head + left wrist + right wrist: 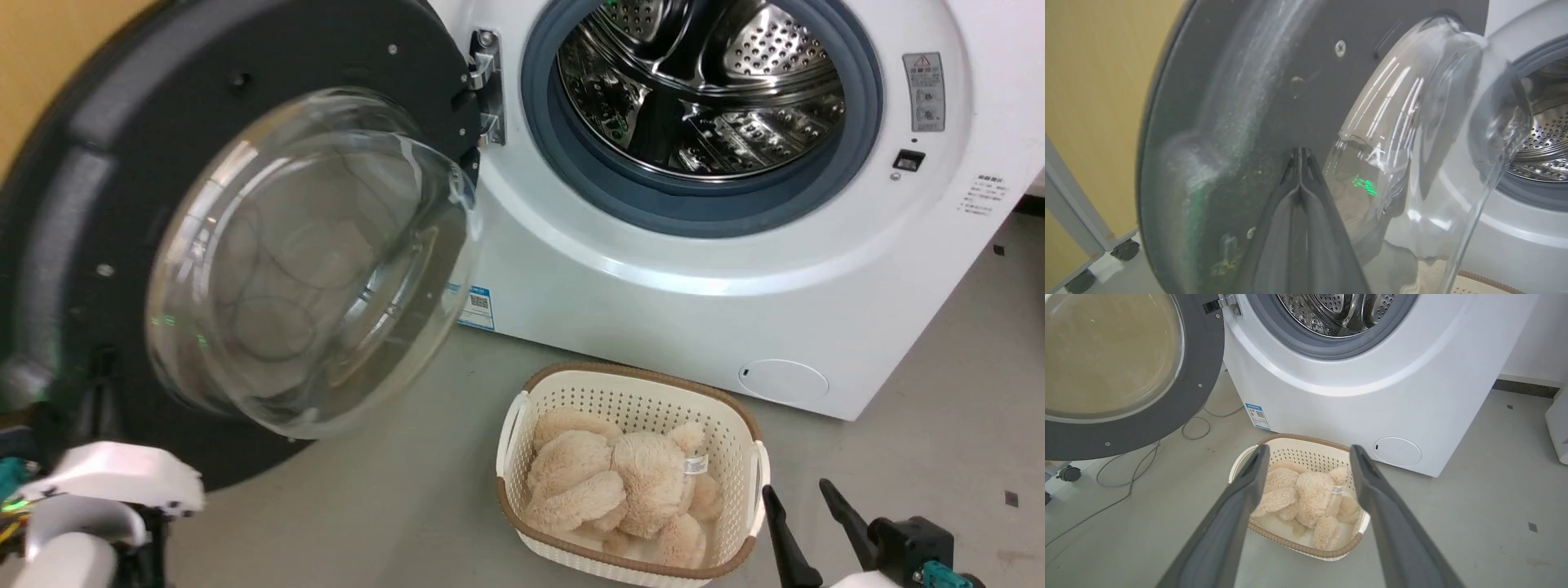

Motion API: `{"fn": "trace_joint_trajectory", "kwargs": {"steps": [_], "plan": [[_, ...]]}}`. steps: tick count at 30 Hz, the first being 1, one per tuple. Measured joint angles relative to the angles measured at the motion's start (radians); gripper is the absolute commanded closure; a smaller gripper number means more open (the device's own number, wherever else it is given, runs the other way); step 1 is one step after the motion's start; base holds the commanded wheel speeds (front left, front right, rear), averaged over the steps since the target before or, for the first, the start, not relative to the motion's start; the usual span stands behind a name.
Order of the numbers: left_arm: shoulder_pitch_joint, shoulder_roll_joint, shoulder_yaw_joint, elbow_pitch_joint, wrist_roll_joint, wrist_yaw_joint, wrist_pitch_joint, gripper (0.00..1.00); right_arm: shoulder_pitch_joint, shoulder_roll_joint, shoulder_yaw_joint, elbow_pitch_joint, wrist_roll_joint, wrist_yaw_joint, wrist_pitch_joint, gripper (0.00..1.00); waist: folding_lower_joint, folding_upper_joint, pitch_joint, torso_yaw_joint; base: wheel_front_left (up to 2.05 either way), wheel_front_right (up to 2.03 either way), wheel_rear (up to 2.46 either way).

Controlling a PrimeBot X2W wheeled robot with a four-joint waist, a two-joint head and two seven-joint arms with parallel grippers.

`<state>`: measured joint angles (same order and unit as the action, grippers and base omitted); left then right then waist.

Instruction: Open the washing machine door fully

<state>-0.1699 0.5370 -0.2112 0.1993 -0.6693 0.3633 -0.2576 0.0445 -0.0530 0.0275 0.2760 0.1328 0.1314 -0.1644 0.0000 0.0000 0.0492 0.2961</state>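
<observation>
Head view showed you the washing machine door [106, 204] standing well open, left of the washing machine [653, 310] w/ the drum [702, 90] fully exposed, so most of the job looked done, maybe a bit more swing left. Your left claw [1300, 154] was shut on nothing, tips at the door's dark inner face, contact prob. but unconfirmed. Right claw [1309, 451] was spread wide & empty, pointing toward the basket [1306, 437] w/ the plush toy [1310, 494].

At the frame's left, the washing machine door [245, 253] is seen as matt dark plastic around clear glossy glass. The washing machine [653, 302] is finished glossy white; its drum [702, 90] is polished perforated steel.
</observation>
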Motion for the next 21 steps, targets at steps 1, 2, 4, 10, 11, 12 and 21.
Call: {"fn": "trace_joint_trajectory", "kwargs": {"steps": [1,2,4,10,11,12,21], "plan": [[-0.006,-0.003,0.023,0.029,0.008,-0.016,0.0,1.0,-0.004,0.0,-0.001,0.001,0.0,0.0,0.0,0.0,0.0,0.0,0.002,-0.002,0.0,0.0,0.0],[-0.014,-0.007,0.045,0.055,0.017,-0.029,0.0,1.0,-0.009,0.0,-0.002,0.001,0.0,0.0,0.0,0.0,0.0,0.0,0.005,-0.004,0.0,0.0,0.0],[-0.029,-0.018,0.083,0.099,0.035,-0.053,0.0,1.0,-0.018,0.0,-0.002,0.001,-0.001,0.0,0.0,0.0,0.0,0.0,0.01,-0.008,0.0,0.0,0.0],[-0.044,-0.067,0.163,0.169,0.105,-0.115,0.0,1.0,-0.019,0.0,-0.004,0.002,-0.002,0.0,0.0,0.0,0.0,0.0,0.019,-0.02,0.0,0.0,0.0],[-0.044,-0.079,0.174,0.17,0.117,-0.122,0.0,1.0,-0.019,0.0,-0.005,0.002,-0.002,0.0,0.0,0.0,0.0,0.0,0.02,-0.021,0.0,0.0,0.0],[-0.043,-0.091,0.185,0.171,0.128,-0.13,0.0,1.0,-0.019,0.0,-0.006,0.003,-0.002,0.0,-0.001,0.0,0.0001,0.0,0.02,-0.022,0.0,0.0,0.0],[0.131,-0.215,0.239,0.121,0.183,-0.155,0.0,1.0,-0.018,0.0,0.001,0.016,0.001,0.0,-0.016,0.0,0.0,0.0,-0.004,-0.037,0.0,0.0,0.0]]}}
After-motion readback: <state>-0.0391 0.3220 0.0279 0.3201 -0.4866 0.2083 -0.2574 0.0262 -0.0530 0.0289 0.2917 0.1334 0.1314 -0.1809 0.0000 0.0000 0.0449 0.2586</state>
